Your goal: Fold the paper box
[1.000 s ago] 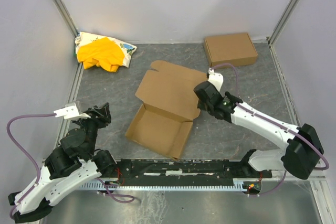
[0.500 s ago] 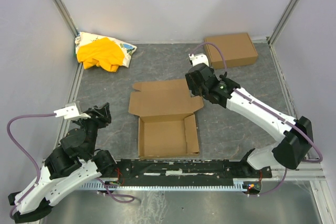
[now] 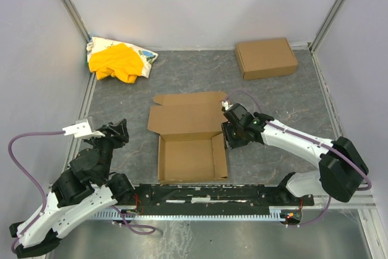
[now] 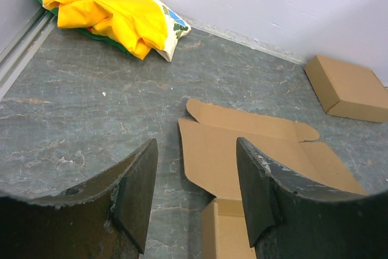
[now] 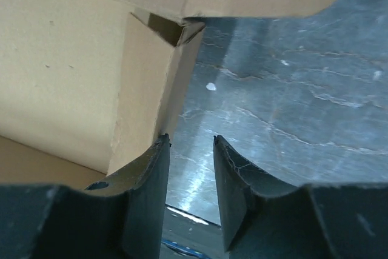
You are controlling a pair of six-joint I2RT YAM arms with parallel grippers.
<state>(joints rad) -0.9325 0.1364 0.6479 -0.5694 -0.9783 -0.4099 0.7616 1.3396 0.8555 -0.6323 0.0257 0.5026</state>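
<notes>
Grey marbled table (image 3: pixel 285 98) fills the floor of your workspace, with pale walls around it.

The paper box, a plain brown cardboard die-cut sheet (image 3: pixel 191 144), sits at centre frame in the top view. Its tray half is nearer the bottom of the frame with its side walls standing up. The lid panel and its flaps lie flat on the table toward the upper side, so the box is open. The left wrist view shows the same sheet (image 4: pixel 242 144) at lower centre. The right wrist view shows its right wall and a tucked corner flap (image 5: pixel 73 71) at upper left.

Your right arm, white and black (image 3: pixel 297 141), reaches in from lower right to the tray's right wall. Your left arm (image 3: pixel 79 180) is folded at lower left, well apart from the box.

A compact closed brown cardboard box (image 3: pixel 266 57) is at upper right, by the back wall. A yellow-and-white cloth heap (image 3: pixel 119 60) is in the upper left corner.

Your right gripper (image 5: pixel 191 144) has its jaws parted with only table showing between them. One finger (image 5: pixel 154 168) is just beside the outside of the tray wall; I can't tell if it touches. Your left gripper (image 4: pixel 195 150) has its jaws wide apart and holds nothing.
</notes>
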